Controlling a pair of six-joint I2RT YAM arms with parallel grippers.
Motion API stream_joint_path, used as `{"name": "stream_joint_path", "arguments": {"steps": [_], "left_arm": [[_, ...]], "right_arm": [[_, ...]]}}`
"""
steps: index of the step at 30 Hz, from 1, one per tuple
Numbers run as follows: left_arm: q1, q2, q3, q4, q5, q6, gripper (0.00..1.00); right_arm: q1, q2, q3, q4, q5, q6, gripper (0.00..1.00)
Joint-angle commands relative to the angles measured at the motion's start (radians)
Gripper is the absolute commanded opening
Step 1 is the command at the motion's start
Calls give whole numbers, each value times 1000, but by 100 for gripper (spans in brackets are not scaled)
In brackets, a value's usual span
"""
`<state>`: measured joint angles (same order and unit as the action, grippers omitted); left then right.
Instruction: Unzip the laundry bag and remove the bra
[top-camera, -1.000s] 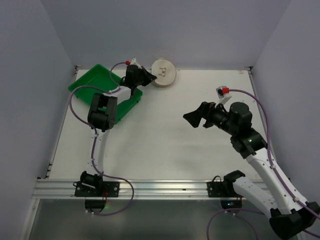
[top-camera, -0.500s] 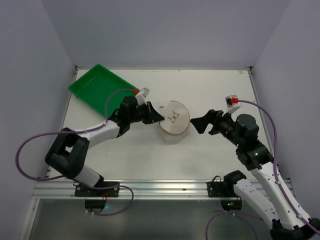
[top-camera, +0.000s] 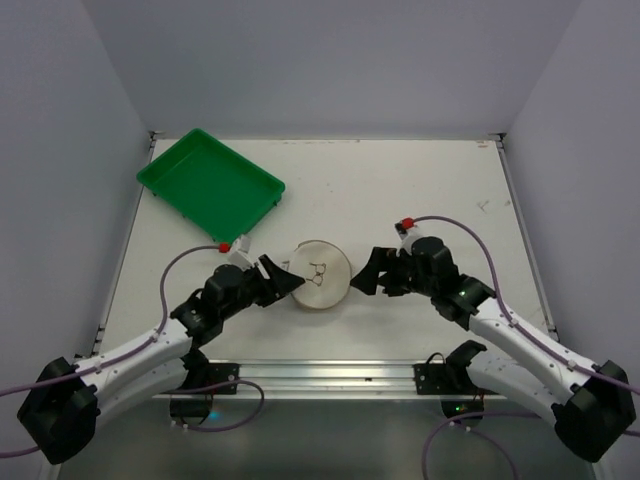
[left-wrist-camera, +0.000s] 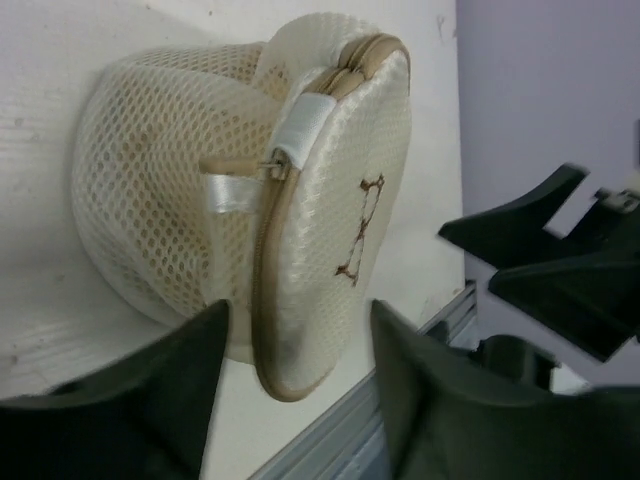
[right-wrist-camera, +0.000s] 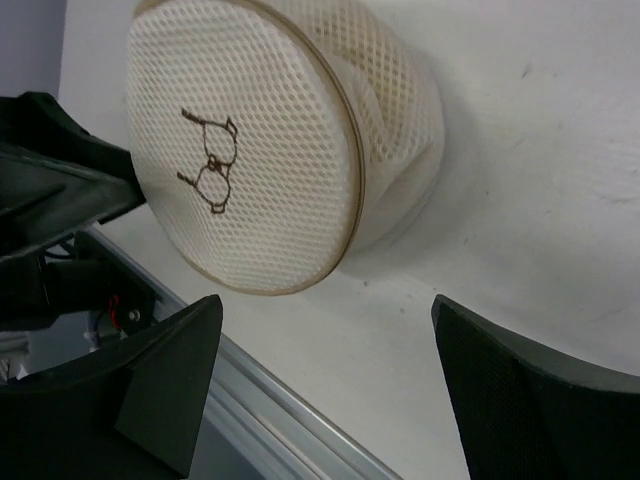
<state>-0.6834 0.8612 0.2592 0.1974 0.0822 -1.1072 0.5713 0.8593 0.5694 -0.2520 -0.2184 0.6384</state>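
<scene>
- Table (top-camera: 420, 190): white; both arms lie low over its near half.
- Left arm (top-camera: 150, 345): we note the left jaws standing apart, the bag's lower rim sitting in the gap between them. No squeeze on it shows.
- Right arm (top-camera: 510, 325): right jaws spread wide, facing the bag's other side, just beside it and not touching.
- Green tray (top-camera: 205, 180): far-left corner, well apart from the bag.
- Laundry bag (top-camera: 320, 275): on the table near the front edge, between the two arms, lid tilted upward.
- Bra: we cannot make it out through the mesh.
- Zip pull (left-wrist-camera: 272, 168): on the side seam; the zip looks closed where visible.
- Black mark (right-wrist-camera: 210, 160): mid-lid.
</scene>
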Motion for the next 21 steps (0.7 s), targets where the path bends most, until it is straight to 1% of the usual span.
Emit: {"name": "stream_joint_path", "arguments": {"steps": [1,2,3,4,5,6,7,8,9,10,11,12,13,14,15,16,17,18,20,21], "left_arm": [[-25,-82,5,-59,-139,-79,71],[-24,-100,27,-102,-147,-53,80],[-24,-105,101,-231,-198,11,89],[-24,-109,142,-293,-228,47,100],[-22,-106,182,-347,-254,87,100],[-19,-97,260,-415,-289,178,100],[-4,-82,302,-433,-294,231,100],[10,-32,339,-479,-298,280,100],[24,-1,420,-501,-286,367,100],[65,37,464,-513,-263,412,100],[85,115,503,-529,-240,453,100],[117,154,573,-523,-172,531,100],[128,194,604,-515,-130,562,100],[136,272,632,-492,-95,587,100],[143,306,672,-475,-11,625,100],[151,343,692,-472,26,633,99],[151,417,712,-492,54,636,98],[151,447,739,-501,112,639,97],[153,508,735,-498,165,623,94],[151,516,700,-487,204,591,92]], "right_arm": [[91,69,-32,103,73,138,87],[101,87,-40,121,65,171,86],[111,118,-52,138,59,184,85],[116,130,-54,166,45,196,85],[119,142,-54,177,41,202,84],[122,150,-51,184,42,204,84],[122,167,-49,191,54,205,83],[122,176,-48,197,57,207,82],[122,188,-39,203,57,207,82],[122,216,-33,217,54,210,81],[122,233,-28,227,39,216,80],[122,250,-19,240,27,221,79],[121,265,-19,278,18,228,79],[122,299,-20,295,1,247,77],[121,316,-25,312,-7,259,77],[122,335,-26,348,-18,271,75],[122,375,-28,365,-32,291,75],[122,394,-26,381,-48,294,74],[119,432,-19,402,-62,306,71],[110,463,0,398,-59,299,69]]}}
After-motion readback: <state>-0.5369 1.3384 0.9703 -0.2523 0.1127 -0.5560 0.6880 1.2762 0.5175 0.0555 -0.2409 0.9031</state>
